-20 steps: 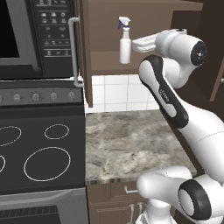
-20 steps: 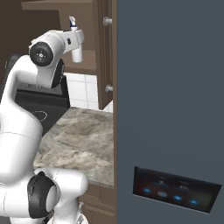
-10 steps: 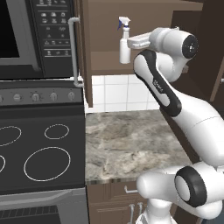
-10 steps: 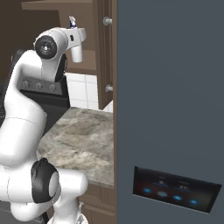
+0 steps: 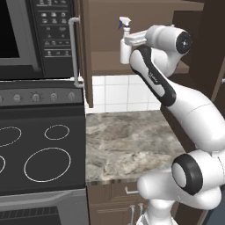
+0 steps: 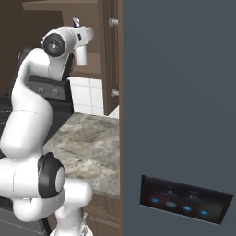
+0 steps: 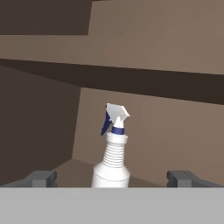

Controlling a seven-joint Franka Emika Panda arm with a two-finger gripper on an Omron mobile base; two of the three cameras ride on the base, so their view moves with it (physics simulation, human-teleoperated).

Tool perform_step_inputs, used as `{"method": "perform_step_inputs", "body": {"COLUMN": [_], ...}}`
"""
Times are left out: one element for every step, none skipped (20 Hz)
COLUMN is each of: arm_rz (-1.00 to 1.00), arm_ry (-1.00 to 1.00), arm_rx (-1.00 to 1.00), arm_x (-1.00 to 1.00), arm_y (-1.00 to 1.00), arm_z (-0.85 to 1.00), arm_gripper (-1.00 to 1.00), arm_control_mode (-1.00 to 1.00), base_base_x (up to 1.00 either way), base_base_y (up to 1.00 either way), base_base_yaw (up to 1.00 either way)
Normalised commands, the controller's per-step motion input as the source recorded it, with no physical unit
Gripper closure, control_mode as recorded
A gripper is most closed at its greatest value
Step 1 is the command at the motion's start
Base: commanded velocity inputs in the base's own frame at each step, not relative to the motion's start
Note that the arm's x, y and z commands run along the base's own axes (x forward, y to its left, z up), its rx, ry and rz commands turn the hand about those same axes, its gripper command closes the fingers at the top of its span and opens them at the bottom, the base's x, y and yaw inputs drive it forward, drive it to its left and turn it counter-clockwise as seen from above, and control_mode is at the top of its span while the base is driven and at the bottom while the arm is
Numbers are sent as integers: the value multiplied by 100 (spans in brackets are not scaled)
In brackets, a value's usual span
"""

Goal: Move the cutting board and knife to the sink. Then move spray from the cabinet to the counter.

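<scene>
Gripper [image 7: 112,178] advanced toward spray [image 7: 112,162] – jaws wide open, empty, spray upright in cabinet [image 5: 105,66]

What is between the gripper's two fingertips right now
In the hand view the spray bottle stands upright on the cabinet shelf, centred between the open gripper fingertips; neither touches it.

Spray [image 5: 125,43] upright on cabinet [image 5: 110,66] shelf, above counter [image 5: 127,140]; stovetop [image 5: 39,154] left of counter.

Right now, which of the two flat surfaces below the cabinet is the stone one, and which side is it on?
The mottled grey-beige counter, right of the black stovetop in the left base view; the stovetop is glossy with white rings.
</scene>
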Motion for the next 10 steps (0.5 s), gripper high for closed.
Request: {"method": "perform_step_inputs", "body": {"arm_rz": [0,0,0,0,0,0,0,0,0,0], "arm_ry": [0,0,0,0,0,0,0,0,0,0], "arm_rx": [0,0,0,0,0,0,0,0,0,0], "arm_x": [21,23,21,20,22,21,21,21,22,22], "arm_y": [0,0,0,0,0,0,0,0,0,0], "arm_z": [0,0,0,0,0,0,0,0,0,0], "arm_gripper": [-100,-100,-100,-100,-100,-100,-100,-100,-100,-100], "arm_control_mode": [-100,-100,-100,-100,-100,-100,-100,-100,-100,-100], "base_base_x": [0,0,0,0,0,0,0,0,0,0], "base_base_y": [0,0,0,0,0,0,0,0,0,0], "base_base_yaw": [0,0,0,0,0,0,0,0,0,0]}}
